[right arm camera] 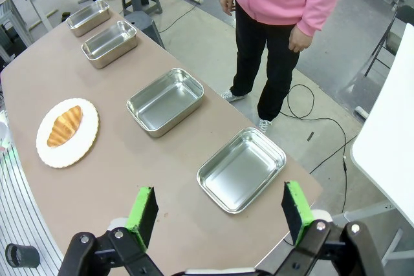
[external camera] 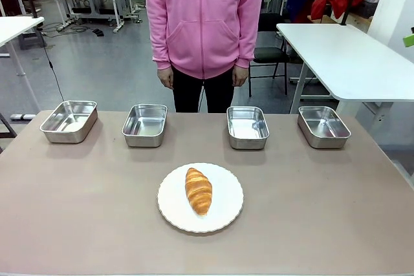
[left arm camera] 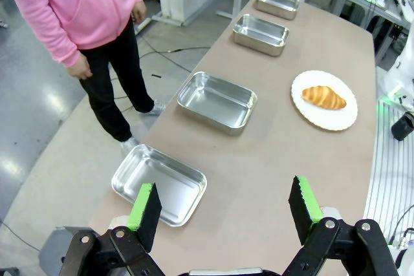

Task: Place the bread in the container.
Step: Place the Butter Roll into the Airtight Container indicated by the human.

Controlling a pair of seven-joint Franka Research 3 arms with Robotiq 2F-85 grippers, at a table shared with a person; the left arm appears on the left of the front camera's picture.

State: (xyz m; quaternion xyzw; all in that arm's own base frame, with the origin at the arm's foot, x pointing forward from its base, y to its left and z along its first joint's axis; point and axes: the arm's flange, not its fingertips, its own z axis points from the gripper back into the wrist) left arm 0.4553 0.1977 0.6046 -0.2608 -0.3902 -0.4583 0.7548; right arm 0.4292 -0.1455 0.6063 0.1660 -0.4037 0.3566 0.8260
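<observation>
A golden-brown croissant (external camera: 198, 191) lies on a round white plate (external camera: 223, 214) in the middle of the table, nearer the robot's side. It also appears in the wrist views as the bread (left arm camera: 323, 97) (right arm camera: 65, 126). Four identical steel trays stand in a row along the far edge: (external camera: 69, 121), (external camera: 145, 125), (external camera: 247, 127), (external camera: 323, 126). My left gripper (left arm camera: 223, 207) hovers open, high above the table's left end near a tray (left arm camera: 159, 183). My right gripper (right arm camera: 220, 210) hovers open above the right end near a tray (right arm camera: 242, 169). Both hold nothing.
A person in a pink hoodie (external camera: 204, 17) stands at the far side behind the middle trays, hands hanging at the sides. A white table (external camera: 346, 56) stands at back right. Bare tabletop surrounds the plate.
</observation>
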